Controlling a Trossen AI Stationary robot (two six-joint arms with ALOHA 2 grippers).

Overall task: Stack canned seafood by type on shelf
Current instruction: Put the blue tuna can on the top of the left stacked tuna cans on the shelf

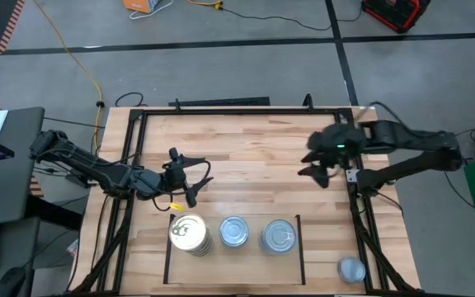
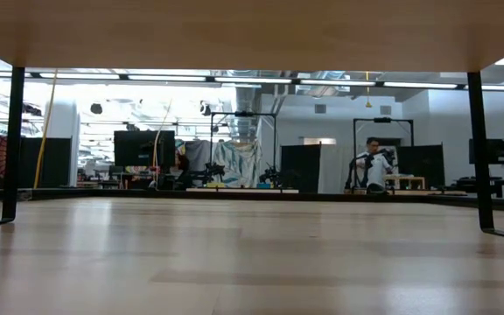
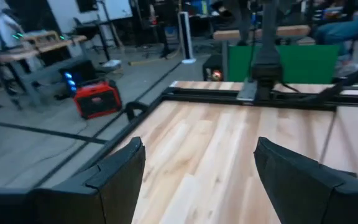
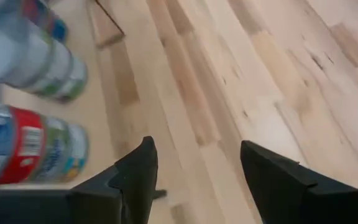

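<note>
Item: canned seafood, three stacks on the shelf (image 1: 166, 247), the black-lined patch at the near edge of the surface (image 1: 246, 148).
- Gold-topped stack (image 1: 189, 233), at the shelf's left end.
- Silver-topped stack (image 1: 233, 231), middle.
- Silver-topped stack (image 1: 278, 236), right end. My right wrist view shows blue, red and pale label bands on the sides of two stacks.
- Stray tin (image 1: 351, 269), silver top, outside the shelf near the frame's right rail. In my judgement, the one still to place.

Holdings:
- My left hand (image 1: 190, 181), open and empty, hovers just behind the gold stack.
- My right hand (image 1: 321, 172), open and empty, sits above bare planks, well apart from every tin.

Risks, as I judge them:
- The stray tin lies close to the rail; a finger could catch the rail and push the tin off the edge.
- Stacks stand tall and narrow. Lowering a tin off-centre, or brushing a neighbour, could topple one.
- My left hand near the gold stack could nudge it if it drops.
</note>
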